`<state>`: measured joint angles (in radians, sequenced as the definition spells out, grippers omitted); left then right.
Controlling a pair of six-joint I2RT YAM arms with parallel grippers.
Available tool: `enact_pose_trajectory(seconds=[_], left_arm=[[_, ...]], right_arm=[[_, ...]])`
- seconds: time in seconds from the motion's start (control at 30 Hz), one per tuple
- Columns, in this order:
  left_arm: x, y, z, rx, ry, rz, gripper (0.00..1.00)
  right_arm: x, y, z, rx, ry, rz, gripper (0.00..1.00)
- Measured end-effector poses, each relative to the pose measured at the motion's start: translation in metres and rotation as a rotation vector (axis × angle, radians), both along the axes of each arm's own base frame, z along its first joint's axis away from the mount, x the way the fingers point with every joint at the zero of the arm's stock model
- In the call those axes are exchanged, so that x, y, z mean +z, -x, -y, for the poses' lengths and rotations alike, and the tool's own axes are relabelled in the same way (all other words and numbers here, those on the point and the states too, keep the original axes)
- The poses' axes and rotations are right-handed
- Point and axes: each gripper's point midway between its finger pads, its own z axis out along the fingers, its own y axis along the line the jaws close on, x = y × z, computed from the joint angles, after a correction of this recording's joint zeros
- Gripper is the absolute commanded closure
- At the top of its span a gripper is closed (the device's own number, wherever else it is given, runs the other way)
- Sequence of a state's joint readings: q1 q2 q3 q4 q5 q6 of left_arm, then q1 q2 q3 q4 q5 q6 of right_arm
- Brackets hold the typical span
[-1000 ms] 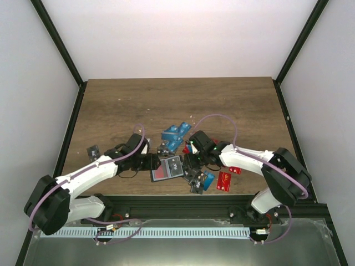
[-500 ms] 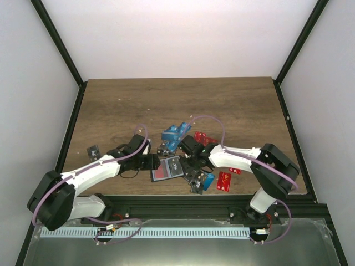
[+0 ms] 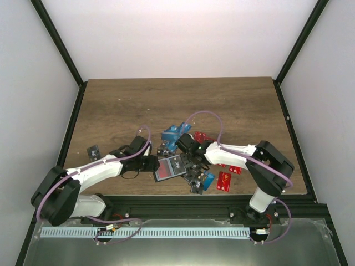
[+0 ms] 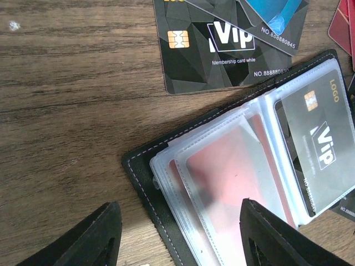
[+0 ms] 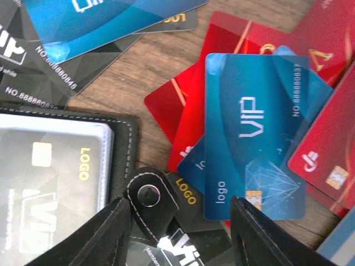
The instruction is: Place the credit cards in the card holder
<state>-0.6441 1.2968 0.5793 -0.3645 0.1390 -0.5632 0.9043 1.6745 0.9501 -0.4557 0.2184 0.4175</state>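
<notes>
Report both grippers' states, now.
Left gripper: open, holding nothing, over the card holder corner.
Right gripper: open, holding nothing, either side of the holder's clasp tab.

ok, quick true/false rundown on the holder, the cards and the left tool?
1. The card holder lies open on the table. True.
2. A black VIP card is slotted inside it behind clear plastic. True.
3. The left tool is clamped on a blue card. False: its jaws stand apart over the holder's corner, with nothing gripped.
4. In the right wrist view, the blue VIP card lies under the red cards. False: it lies on top of them.
</notes>
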Motion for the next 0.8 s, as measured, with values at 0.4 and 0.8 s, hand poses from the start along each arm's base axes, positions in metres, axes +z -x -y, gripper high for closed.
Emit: enact_pose_trajectory(seconds=[0.4,0.8], left_arm=[[-0.001,-0.002,-0.001,0.005,-0.002,0.017,0.43],[-0.004,0.002,-0.006,0.019,-0.006,0.027,0.43]], right_arm=[[0.011,-0.006,0.012,-0.085,0.018,0.043,0.65],[0.003,-0.001,0.008,-0.097,0.007,-0.006,0.69]])
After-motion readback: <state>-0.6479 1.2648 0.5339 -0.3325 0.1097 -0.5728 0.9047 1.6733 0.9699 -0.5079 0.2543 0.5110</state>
